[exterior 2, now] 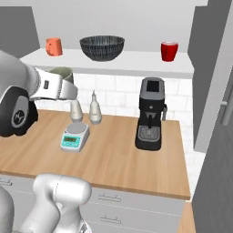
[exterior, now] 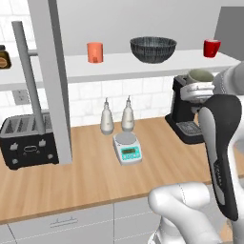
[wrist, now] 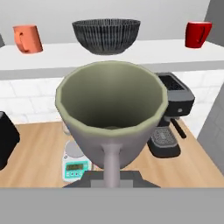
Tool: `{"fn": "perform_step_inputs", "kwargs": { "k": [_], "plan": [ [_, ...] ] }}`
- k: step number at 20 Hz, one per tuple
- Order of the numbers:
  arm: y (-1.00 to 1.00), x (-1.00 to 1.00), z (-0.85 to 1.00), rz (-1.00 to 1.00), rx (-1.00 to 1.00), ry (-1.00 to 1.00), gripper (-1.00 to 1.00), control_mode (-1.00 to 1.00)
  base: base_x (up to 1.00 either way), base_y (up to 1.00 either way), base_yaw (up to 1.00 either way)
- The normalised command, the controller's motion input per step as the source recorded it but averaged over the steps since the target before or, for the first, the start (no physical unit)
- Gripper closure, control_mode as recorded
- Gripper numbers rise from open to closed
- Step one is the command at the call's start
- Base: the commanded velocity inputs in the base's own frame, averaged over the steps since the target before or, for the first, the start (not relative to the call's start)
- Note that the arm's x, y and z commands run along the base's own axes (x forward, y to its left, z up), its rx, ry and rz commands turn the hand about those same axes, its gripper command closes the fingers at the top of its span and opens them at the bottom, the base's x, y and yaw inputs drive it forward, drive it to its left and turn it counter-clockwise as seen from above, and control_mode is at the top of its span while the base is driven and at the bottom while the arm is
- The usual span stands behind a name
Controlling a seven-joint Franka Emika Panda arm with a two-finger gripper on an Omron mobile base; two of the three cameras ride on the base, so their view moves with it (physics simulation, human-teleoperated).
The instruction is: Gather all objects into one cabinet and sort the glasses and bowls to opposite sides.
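Grey cup (wrist: 113,118) held in the gripper (wrist: 112,175), fingers clamped on its handle, mouth open toward the hand camera, upright. Cup is pale grey outside, greenish-grey inside, empty, flared rim, handle facing the camera. In the left base view the grey cup (exterior: 200,76) sits at the end of the arm, raised above the counter (exterior: 95,176), in front of and just below the shelf floor (exterior: 119,66), over the coffee machine (exterior: 186,114). In the right base view the grey cup (exterior 2: 61,74) pokes out past the white wrist, below the shelf's left part. Arm: forearm rises from the base, wrist bent so the hand lies roughly level, pointing toward the cabinet.

On the cabinet shelf: orange cup (exterior: 95,52) at left, upright; dark mesh bowl (exterior: 153,49) in the middle, upright, woven pattern, much wider than the cups; red cup (exterior: 211,48) at right, upright. All three well apart from each other. Cabinet door (exterior: 55,76) stands open at left, edge-on.

On the counter: two white bottles (exterior: 116,116) side by side near the wall, a small scale (exterior: 127,147) just in front of them, black toaster (exterior: 28,140) at far left, black coffee machine at right. Drawers (exterior: 66,221) below the counter edge.
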Motion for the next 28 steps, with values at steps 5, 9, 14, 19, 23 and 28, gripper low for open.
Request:
{"fn": "perform_step_inputs", "kwargs": {
  "k": [5, 9, 14, 19, 23, 28],
  "plan": [
    [-0.73, 0.66, 0.00, 0.00, 0.00, -0.06, 1.00, -1.00, 0.00, 0.00, 0.00],
    [-0.64, 0.94, 0.00, -0.01, -0.01, -0.08, 1.00, -1.00, 0.00, 0.00, 0.00],
    [-0.51, 0.74, 0.13, -0.09, 0.00, 0.00, 1.00, -1.00, 0.00, 0.00, 0.00],
    [-0.30, 0.56, 0.22, -0.05, 0.01, 0.03, 1.00, -1.00, 0.00, 0.00, 0.00],
    [-0.26, 0.52, 0.04, 0.00, 0.00, 0.03, 1.00, -1.00, 0.00, 0.00, 0.00],
    [-0.30, 0.60, 0.00, 0.00, 0.00, 0.09, 1.00, -1.00, 0.00, 0.00, 0.00]
  ]
}}
